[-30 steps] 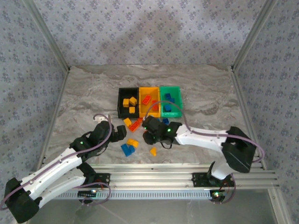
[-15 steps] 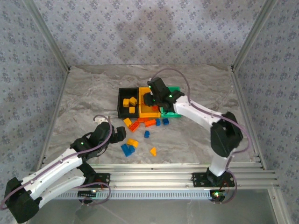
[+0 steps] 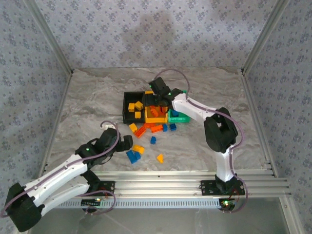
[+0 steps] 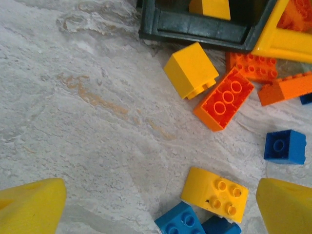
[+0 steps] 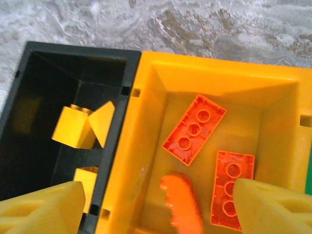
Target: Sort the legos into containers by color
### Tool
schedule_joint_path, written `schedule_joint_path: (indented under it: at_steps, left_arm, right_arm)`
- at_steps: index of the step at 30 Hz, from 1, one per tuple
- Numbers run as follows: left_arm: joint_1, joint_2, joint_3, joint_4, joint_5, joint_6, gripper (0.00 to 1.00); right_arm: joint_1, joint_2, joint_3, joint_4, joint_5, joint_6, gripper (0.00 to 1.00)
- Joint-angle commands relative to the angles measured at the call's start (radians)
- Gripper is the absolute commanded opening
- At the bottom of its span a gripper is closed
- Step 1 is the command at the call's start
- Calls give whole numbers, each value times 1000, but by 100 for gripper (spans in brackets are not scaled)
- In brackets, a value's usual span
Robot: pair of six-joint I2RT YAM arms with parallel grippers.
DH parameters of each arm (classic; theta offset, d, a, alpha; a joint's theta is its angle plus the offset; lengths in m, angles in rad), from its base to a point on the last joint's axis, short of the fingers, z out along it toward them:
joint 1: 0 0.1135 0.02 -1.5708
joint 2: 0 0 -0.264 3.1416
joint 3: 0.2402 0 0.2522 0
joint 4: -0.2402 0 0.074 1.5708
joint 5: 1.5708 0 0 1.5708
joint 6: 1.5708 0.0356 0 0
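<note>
My right gripper (image 3: pixel 157 100) hangs open over the yellow-orange container (image 3: pixel 157 118). In the right wrist view this gripper (image 5: pixel 156 209) has an orange lego (image 5: pixel 181 202), blurred, loose between its spread fingertips (image 5: pixel 41 209), above the yellow-orange container's (image 5: pixel 146 87) floor. Two orange legos (image 5: pixel 194 129) lie flat inside. The black container (image 5: pixel 29 73) beside it holds yellow legos (image 5: pixel 73 127). My left gripper (image 3: pixel 126 142) is open, low over the table. Between its fingertips (image 4: pixel 29 207) lie a yellow lego (image 4: pixel 214 193) and blue legos (image 4: pixel 181 222). The green container (image 3: pixel 181 118) holds blue legos.
Loose legos lie on the marble table in front of the containers: yellow (image 3: pixel 132 127), orange (image 3: pixel 156 128), blue (image 3: pixel 153 140) and a yellow one (image 3: pixel 159 158) nearest the front rail. Metal frame posts (image 3: pixel 53 48) border the table.
My right gripper rose from the loose legos to the yellow-orange container and opened, letting go of an orange lego. The left arm has hardly moved.
</note>
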Motion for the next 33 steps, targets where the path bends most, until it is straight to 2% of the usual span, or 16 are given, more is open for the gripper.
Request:
schedule_joint_path:
  at_steps: [1,5,9,16,23,27,33]
  left_arm:
    - [-3,21,34,15,60,49,100]
    - [-27,89,68,55,107,89,99]
    - [-100,241,146,102,99,141,98]
    - [-202,561,298,166,75,207,84]
    - [-215,799,437,163,69,240,64]
    - [-215,882,486,168,54,261,59]
    - [-215,970,535,158,58,260,44]
  right_arm:
    - [19,-131,-68,32,21,6,84]
    - [32,-267,-249,80,38,49,86]
    - [26,-430,-477,128,60,112,87]
    - [0,-681,-724,105,112,166,88]
    - [-38,-885,-847,57,143,209,89]
    - [-55,-953,-881,45,142,215,89]
    - [-69,-1011,-903,29,144,213,90]
